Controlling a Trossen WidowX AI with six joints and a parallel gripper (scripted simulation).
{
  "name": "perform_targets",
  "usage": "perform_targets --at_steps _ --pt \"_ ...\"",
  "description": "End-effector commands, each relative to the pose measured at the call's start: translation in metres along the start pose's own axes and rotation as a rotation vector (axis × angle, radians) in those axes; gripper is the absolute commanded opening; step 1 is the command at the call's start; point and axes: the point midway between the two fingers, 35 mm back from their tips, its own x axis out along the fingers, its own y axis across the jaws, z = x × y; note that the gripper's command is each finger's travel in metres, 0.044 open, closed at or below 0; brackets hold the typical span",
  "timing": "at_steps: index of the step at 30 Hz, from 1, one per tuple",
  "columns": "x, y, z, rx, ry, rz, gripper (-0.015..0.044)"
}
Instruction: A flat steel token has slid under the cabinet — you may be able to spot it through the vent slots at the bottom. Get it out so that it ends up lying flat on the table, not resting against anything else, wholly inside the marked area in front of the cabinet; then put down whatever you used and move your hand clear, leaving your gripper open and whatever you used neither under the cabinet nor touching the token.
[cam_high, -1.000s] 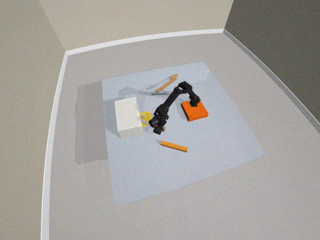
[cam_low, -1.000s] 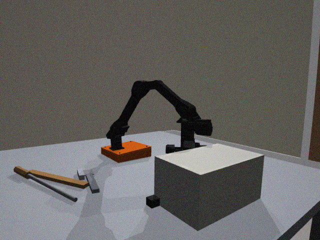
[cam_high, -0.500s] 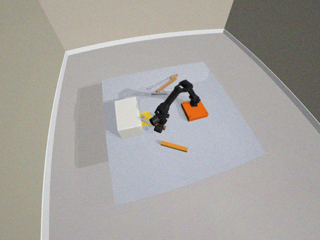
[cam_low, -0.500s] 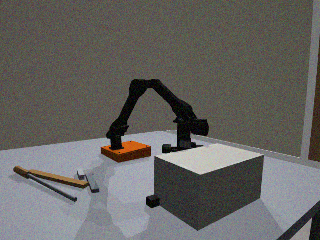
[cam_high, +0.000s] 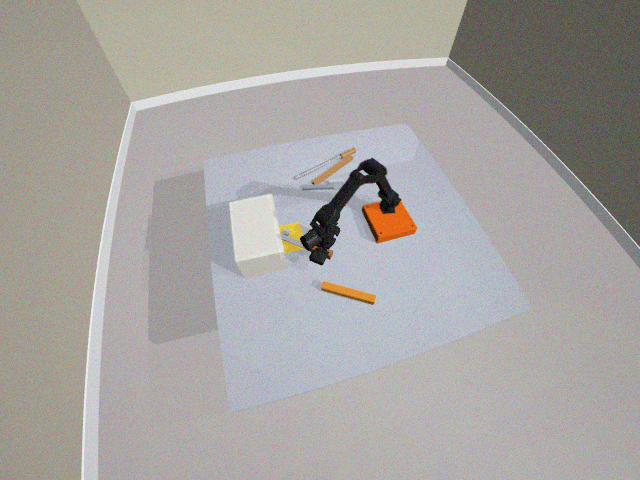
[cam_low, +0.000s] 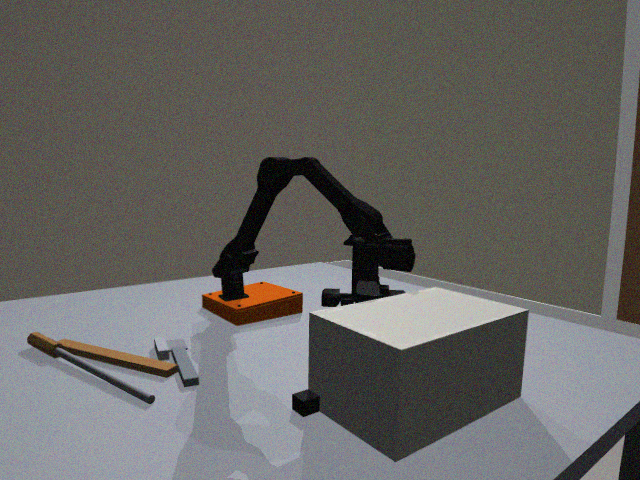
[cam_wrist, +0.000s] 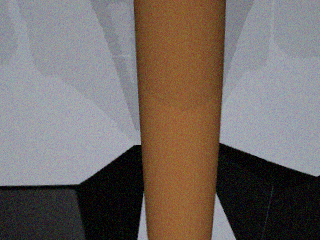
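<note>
My gripper (cam_high: 319, 249) (cam_low: 368, 295) (cam_wrist: 175, 152) is shut on the orange handle (cam_wrist: 180, 75) of a tool, low over the table in front of the cabinet. The tool's thin grey shaft (cam_high: 294, 240) crosses the yellow marked area (cam_high: 296, 229) to the front edge of the white cabinet (cam_high: 255, 227) (cam_low: 421, 320); its far end is hidden or too small to make out. A small grey round piece (cam_high: 285, 232), apparently the steel token, lies on the yellow area near the cabinet, close beside the shaft. I cannot tell whether they touch.
An orange bar (cam_high: 348, 292) with a pale end lies on the near side. A rod with an orange handle (cam_high: 321, 166) (cam_low: 105, 374), an orange-handled tool (cam_high: 332, 170) (cam_low: 118, 357) and its grey head (cam_low: 185, 364) lie opposite. A black cube (cam_low: 306, 402) sits beside the cabinet.
</note>
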Motion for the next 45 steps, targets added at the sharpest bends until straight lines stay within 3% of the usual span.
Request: perform_targets --at_steps 1,45 --pt "0.001 -0.001 -0.009 0.0 0.001 -0.005 0.0" --pt "0.001 0.007 -0.089 -0.001 0.008 -0.004 0.0"
